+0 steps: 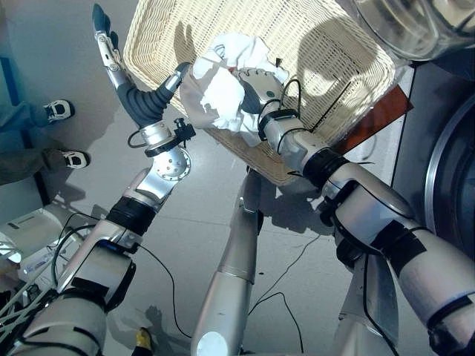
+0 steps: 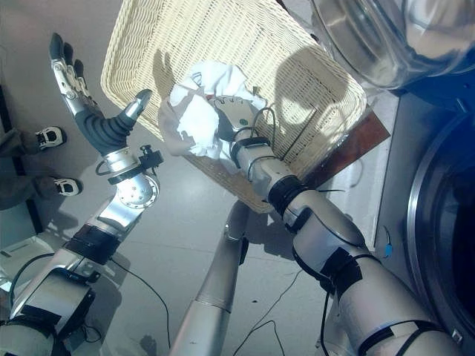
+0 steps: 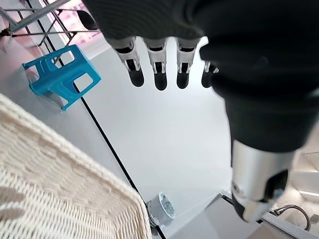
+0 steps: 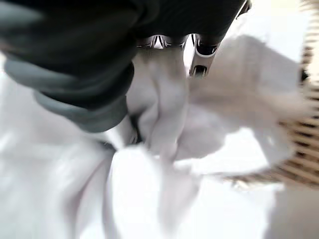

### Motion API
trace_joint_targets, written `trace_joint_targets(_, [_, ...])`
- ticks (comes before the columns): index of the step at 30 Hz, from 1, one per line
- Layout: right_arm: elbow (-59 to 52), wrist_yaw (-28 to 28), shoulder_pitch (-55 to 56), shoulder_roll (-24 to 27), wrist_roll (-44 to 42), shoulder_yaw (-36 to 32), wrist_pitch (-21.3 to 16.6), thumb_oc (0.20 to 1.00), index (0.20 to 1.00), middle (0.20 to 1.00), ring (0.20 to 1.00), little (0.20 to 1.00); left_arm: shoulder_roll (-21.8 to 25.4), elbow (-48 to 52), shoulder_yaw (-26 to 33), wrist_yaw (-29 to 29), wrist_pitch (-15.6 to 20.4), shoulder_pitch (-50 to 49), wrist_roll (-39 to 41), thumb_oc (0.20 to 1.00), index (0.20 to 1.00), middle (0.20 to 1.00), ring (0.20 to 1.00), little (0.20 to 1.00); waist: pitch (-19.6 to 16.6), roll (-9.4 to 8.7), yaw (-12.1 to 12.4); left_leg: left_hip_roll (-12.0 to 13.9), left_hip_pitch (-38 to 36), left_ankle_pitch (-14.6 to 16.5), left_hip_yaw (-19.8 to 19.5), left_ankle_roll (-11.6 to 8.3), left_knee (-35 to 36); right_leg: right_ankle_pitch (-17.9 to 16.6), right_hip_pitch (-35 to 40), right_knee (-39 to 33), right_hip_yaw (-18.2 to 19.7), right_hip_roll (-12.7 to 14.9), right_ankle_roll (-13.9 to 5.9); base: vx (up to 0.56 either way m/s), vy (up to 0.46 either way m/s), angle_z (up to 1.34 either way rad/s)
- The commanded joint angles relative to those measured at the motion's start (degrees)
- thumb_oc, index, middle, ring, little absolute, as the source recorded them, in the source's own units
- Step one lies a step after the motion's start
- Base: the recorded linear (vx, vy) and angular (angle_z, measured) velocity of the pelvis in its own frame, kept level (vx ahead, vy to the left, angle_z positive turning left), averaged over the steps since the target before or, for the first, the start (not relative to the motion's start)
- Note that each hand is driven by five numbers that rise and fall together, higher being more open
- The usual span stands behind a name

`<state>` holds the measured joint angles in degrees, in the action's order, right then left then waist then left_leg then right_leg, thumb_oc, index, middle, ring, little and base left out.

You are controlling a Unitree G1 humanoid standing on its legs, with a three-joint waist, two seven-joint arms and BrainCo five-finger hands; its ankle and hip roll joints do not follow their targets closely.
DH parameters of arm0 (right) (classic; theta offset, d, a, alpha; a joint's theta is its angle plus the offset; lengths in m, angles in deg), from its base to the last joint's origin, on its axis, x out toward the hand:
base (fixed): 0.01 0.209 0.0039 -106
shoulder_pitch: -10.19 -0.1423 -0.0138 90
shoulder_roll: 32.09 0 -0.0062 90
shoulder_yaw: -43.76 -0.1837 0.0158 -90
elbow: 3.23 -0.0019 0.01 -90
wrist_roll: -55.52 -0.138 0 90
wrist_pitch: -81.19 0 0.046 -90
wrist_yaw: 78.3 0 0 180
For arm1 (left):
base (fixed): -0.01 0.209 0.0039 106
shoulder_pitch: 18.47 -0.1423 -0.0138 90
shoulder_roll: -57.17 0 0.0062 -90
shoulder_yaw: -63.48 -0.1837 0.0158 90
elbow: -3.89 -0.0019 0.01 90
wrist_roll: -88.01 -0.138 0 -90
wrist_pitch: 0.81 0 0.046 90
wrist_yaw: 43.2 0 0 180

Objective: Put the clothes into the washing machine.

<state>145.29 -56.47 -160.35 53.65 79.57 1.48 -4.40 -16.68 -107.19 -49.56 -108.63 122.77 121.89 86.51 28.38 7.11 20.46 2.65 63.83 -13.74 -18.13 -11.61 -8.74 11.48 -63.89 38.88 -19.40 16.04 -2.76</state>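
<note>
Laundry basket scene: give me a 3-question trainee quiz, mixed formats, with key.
1. Multiple choice: What is the right hand doing? A) resting flat on the floor B) gripping the white cloth at the wicker basket C) holding the blue stool
2. True or false: The left hand is curled round the basket's rim.
3. Fill in: In the left wrist view, the small piece of furniture on the floor beyond the fingers is a blue ____.

Key:
1. B
2. False: its fingers are straight, raised beside the basket and holding nothing.
3. stool
</note>
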Motion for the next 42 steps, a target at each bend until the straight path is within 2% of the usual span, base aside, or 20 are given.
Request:
trace_joint_targets(1, [2.89,-1.29,1.79,-4.75,1.42,0.91,-0.96,0.200,0.200,0.200,0.200,0.200,-1.44,2.17,2.80,-0.95,2.92,1.22,-0.59,1.000,1.000,1.000,1.000,1.000,1.41,3.92,1.46,-4.60,1.09,0.92,2.72,7.17,-3.06,-18.70,0.55,-15.17,1.79,1.57,-7.19,0.00,-0.018,0.04])
trace_joint_targets(12, [3.23,-0.60,2.10,-4.26,-0.88,0.90,-1.09,0.200,0.200,0.200,0.200,0.200,-1.61,2.69,2.77,-0.88,2.97,0.73,-0.33,1.000,1.000,1.000,1.000,1.000,1.41,4.05,1.19,-4.31,0.32,1.10,2.93,7.16,-2.80,-18.94,1.05,-15.59,2.00,1.63,-7.25,0.00,-0.004,0.01])
trace_joint_targets(16, [2.65,-2.65,3.18,-4.82,-12.55,-1.02,-3.01,0.200,0.200,0.200,0.200,0.200,-1.77,3.06,2.87,-0.36,2.34,0.75,0.26,1.000,1.000,1.000,1.000,1.000,1.41,4.08,0.93,-4.13,0.24,1.04,3.15,7.20,-2.61,-18.93,0.95,-15.56,2.20,1.54,-7.04,0.00,0.000,0.00])
trace_joint_targets(17, [1.91,-4.92,4.49,-5.53,-21.32,-3.94,-6.09,0.200,0.200,0.200,0.200,0.200,-1.65,3.06,3.15,0.73,2.53,0.45,1.80,1.000,1.000,1.000,1.000,1.000,1.41,4.26,0.77,-4.13,0.23,1.08,3.26,7.24,-2.81,-18.77,0.78,-15.25,2.46,1.41,-6.77,0.00,0.000,0.00])
trace_joint_targets(19, [0.89,-7.51,6.11,-6.10,-31.30,-7.16,-9.68,0.200,0.200,0.200,0.200,0.200,-1.22,2.30,3.63,2.85,2.76,0.25,4.09,1.000,1.000,1.000,1.000,1.000,1.41,4.10,0.28,-3.91,-0.37,1.22,3.60,7.24,-2.95,-18.65,1.12,-15.27,2.99,1.16,-6.51,0.00,0.000,0.00])
trace_joint_targets(20, [0.95,-7.58,6.09,-6.10,-31.38,-7.17,-9.75,0.200,0.200,0.200,0.200,0.200,-1.17,2.25,3.64,2.98,2.80,0.27,4.23,1.000,1.000,1.000,1.000,1.000,1.41,4.05,0.31,-3.90,-0.40,1.23,3.65,7.25,-2.92,-18.65,1.11,-15.28,3.04,1.14,-6.51,0.00,0.000,0.00])
trace_joint_targets(21, [-0.49,-9.63,7.41,-6.12,-40.32,-9.28,-14.13,0.200,0.200,0.200,0.200,0.200,-0.69,1.17,3.94,4.75,2.41,0.32,5.73,1.000,1.000,1.000,1.000,1.000,1.41,3.74,-0.31,-3.60,-0.79,1.42,4.06,7.09,-3.23,-18.49,1.34,-15.13,3.31,0.98,-6.28,0.00,0.000,0.00])
trace_joint_targets(24, [-2.28,-11.18,8.33,-5.61,-45.28,-10.75,-17.38,0.200,0.200,0.200,0.200,0.200,-0.09,-0.18,3.97,5.40,2.11,0.64,6.12,1.000,1.000,1.000,1.000,1.000,1.41,3.24,-0.99,-3.20,-0.96,1.49,4.55,6.88,-3.26,-18.53,1.37,-15.37,3.67,0.68,-6.12,-0.01,0.006,-0.01])
trace_joint_targets(26, [-7.16,-14.01,12.26,-4.36,-55.12,-12.58,-21.38,0.200,0.200,0.200,0.200,0.200,0.13,-2.72,3.76,5.63,1.06,0.00,6.25,1.000,1.000,1.000,1.000,1.000,1.41,2.09,-2.67,-2.24,-3.23,3.21,5.60,6.40,-3.34,-16.86,2.84,-15.00,5.38,-0.18,-6.46,0.01,0.006,-0.07])
trace_joint_targets(29, [-14.82,-18.18,15.81,-2.15,-63.97,-13.61,-22.72,0.200,0.200,0.200,0.200,0.200,0.34,-4.69,4.36,5.44,0.17,-0.28,6.26,1.000,1.000,1.000,1.000,1.000,1.41,0.74,-4.75,-1.58,-2.01,1.96,6.81,6.20,-3.12,-18.39,1.66,-16.34,5.51,-1.14,-5.68,-0.03,0.020,-0.12])
trace_joint_targets(30, [-19.63,-20.37,18.93,-0.93,-67.85,-13.61,-21.92,0.200,0.200,0.200,0.200,0.200,0.15,-5.44,4.28,5.24,-0.76,-1.53,5.90,1.000,1.000,1.000,1.000,1.000,1.41,0.05,-5.92,-1.10,-3.84,3.50,7.74,5.95,-3.23,-16.93,2.76,-15.80,6.90,-1.80,-6.10,-0.06,0.045,-0.19])
trace_joint_targets(31, [-21.33,-21.04,18.89,-0.27,-69.31,-13.65,-22.20,0.200,0.200,0.200,0.200,0.200,0.41,-5.46,4.69,5.14,-1.02,-1.02,5.71,1.000,1.000,1.000,1.000,1.000,1.41,-0.18,-6.36,-1.03,-2.07,1.97,7.96,6.07,-3.02,-18.53,1.39,-16.65,6.18,-1.88,-5.52,0.01,0.011,-0.19])
trace_joint_targets(32, [-22.37,-21.47,20.42,-0.15,-70.20,-13.72,-22.22,0.200,0.200,0.200,0.200,0.200,0.15,-5.85,4.35,5.08,-1.28,-1.83,5.58,1.000,1.000,1.000,1.000,1.000,1.41,-0.39,-6.72,-0.88,-4.02,3.56,8.29,5.87,-3.17,-16.94,2.83,-16.03,7.16,-2.11,-6.08,-0.05,0.025,-0.24])
trace_joint_targets(33, [-23.37,-21.91,20.13,0.35,-71.05,-13.76,-22.47,0.200,0.200,0.200,0.200,0.200,0.38,-5.88,4.73,4.99,-1.57,-1.24,5.18,1.000,1.000,1.000,1.000,1.000,1.41,-0.56,-7.02,-0.87,-2.26,2.02,8.47,6.02,-2.97,-18.57,1.47,-16.88,6.43,-2.11,-5.52,-0.02,0.019,-0.27])
trace_joint_targets(35, [-30.01,-24.92,25.06,2.72,-76.33,-14.44,-22.74,0.200,0.200,0.200,0.200,0.200,0.34,-7.03,4.52,4.18,-3.68,-2.72,4.22,1.000,1.000,1.000,1.000,1.000,1.41,-1.71,-9.19,-0.12,-4.71,3.75,10.09,5.72,-3.02,-17.08,3.06,-16.65,8.28,-3.10,-5.95,-0.03,0.023,-0.29])
trace_joint_targets(37, [-33.69,-27.68,27.34,4.38,-80.22,-15.77,-23.40,0.200,0.200,0.200,0.200,0.200,0.29,-7.82,4.76,3.70,-4.59,-2.78,4.19,1.000,1.000,1.000,1.000,1.000,1.41,-2.39,-10.66,0.24,-3.50,2.50,11.17,5.88,-2.95,-18.64,1.83,-17.45,8.36,-3.61,-5.34,-0.02,0.013,-0.24])
trace_joint_targets(38, [-35.95,-29.32,29.87,5.32,-82.60,-16.69,-24.09,0.200,0.200,0.200,0.200,0.200,-0.17,-8.68,4.57,3.62,-5.01,-3.88,4.49,1.000,1.000,1.000,1.000,1.000,1.41,-2.75,-11.68,0.43,-5.55,4.18,11.68,5.67,-3.27,-17.17,3.31,-16.88,9.50,-4.03,-5.83,-0.03,0.014,-0.25])
trace_joint_targets(39, [-37.78,-31.25,30.51,6.41,-84.90,-17.51,-24.31,0.200,0.200,0.200,0.200,0.200,-0.20,-9.32,4.90,3.44,-5.10,-3.39,4.53,1.000,1.000,1.000,1.000,1.000,1.41,-3.05,-12.40,0.51,-4.18,2.81,12.36,5.88,-3.14,-18.74,2.07,-17.64,9.24,-4.15,-5.31,0.01,0.000,-0.25])
trace_joint_targets(41, [-39.34,-33.25,32.61,7.03,-87.32,-18.40,-25.01,0.200,0.200,0.200,0.200,0.200,-0.61,-10.34,4.56,3.53,-5.53,-3.90,4.83,1.000,1.000,1.000,1.000,1.000,1.41,-3.30,-13.24,0.60,-6.18,4.42,12.72,5.64,-3.50,-17.30,3.55,-17.07,10.28,-4.42,-5.84,-0.03,0.011,-0.19])
trace_joint_targets(42, [-41.57,-35.64,33.17,8.73,-90.53,-19.96,-25.65,0.200,0.200,0.200,0.200,0.200,-0.62,-11.05,4.90,3.53,-6.01,-3.15,5.02,1.000,1.000,1.000,1.000,1.000,1.41,-3.62,-14.27,0.59,-4.80,3.01,13.52,5.86,-3.45,-19.02,2.25,-17.88,10.08,-4.57,-5.30,-0.07,0.016,-0.15])
